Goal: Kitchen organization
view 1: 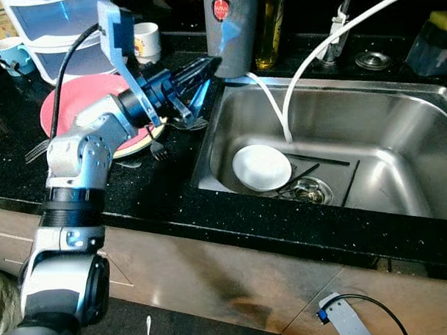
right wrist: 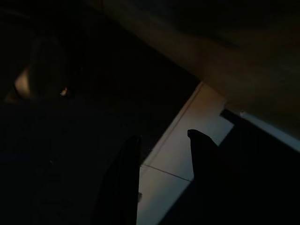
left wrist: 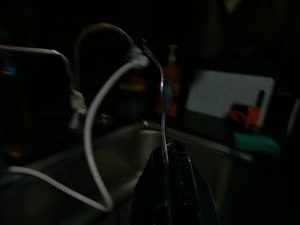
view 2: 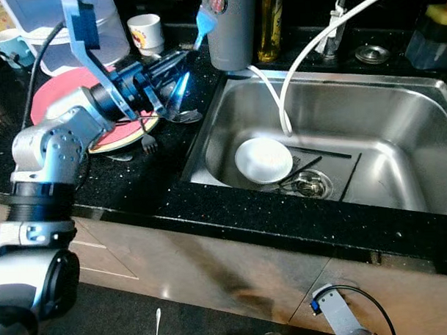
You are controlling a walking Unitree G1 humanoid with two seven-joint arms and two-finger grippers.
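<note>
- The left gripper is seen raised above the black surface, at the left rim of the sink, its two black fingers pressed together on a thin metal utensil whose curved head rises beyond the fingertips in the left wrist view.
- Whether the utensil is a spoon or a fork cannot be told; its working end is seen edge-on beyond the fingertips in the left wrist view.
- Just behind the gripper, more cutlery is left on the surface beside a pink plate, with a fork lying near the plate's edge.
- In the sink, a white bowl is set beside the drain, and a white hose is draped down into the basin.
- The right gripper is hung low beside the cabinet, fingers spread and empty, above the floor.
- The step in hand is judged to be the carrying of one utensil from the surface toward the sink.
- The next move is judged to call for a reach past the rim, kept clear of the hose, and a release low over the basin.
</note>
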